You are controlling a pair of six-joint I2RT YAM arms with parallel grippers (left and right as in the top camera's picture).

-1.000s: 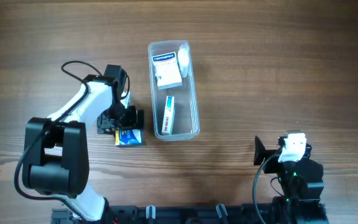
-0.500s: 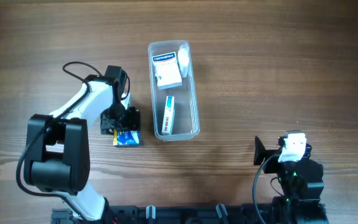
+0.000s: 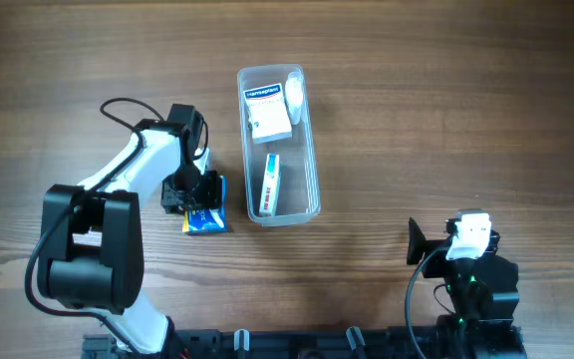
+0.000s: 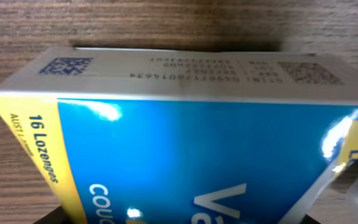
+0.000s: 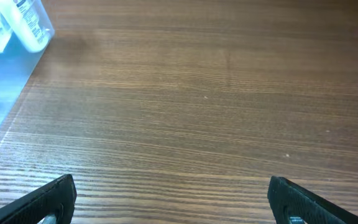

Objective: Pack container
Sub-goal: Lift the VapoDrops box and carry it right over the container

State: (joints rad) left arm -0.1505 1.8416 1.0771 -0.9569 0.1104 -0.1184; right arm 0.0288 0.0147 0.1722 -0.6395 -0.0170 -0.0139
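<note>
The container [image 3: 316,172] is a long clear tub at the table's centre, holding a white box [image 3: 268,113], a narrow green-and-white box [image 3: 270,185] and a white item [image 3: 294,92]. Just left of it my left gripper [image 3: 195,196] points down, its jaws pressed on a blue and yellow lozenge box [image 3: 205,221]. That box [image 4: 191,149] fills the left wrist view and hides the fingers. My right gripper [image 5: 173,200] stands open over bare wood at the near right, with one corner of the container [image 5: 2,74] at its far left.
The right arm's base [image 3: 471,269] sits at the front right edge. The left arm [image 3: 118,179] stretches from the front left toward the tub, with a black cable [image 3: 118,108] looping behind it.
My left gripper's jaws have closed in on the lozenge box, and the box has shifted slightly left. The right arm and the tub have stayed still.
</note>
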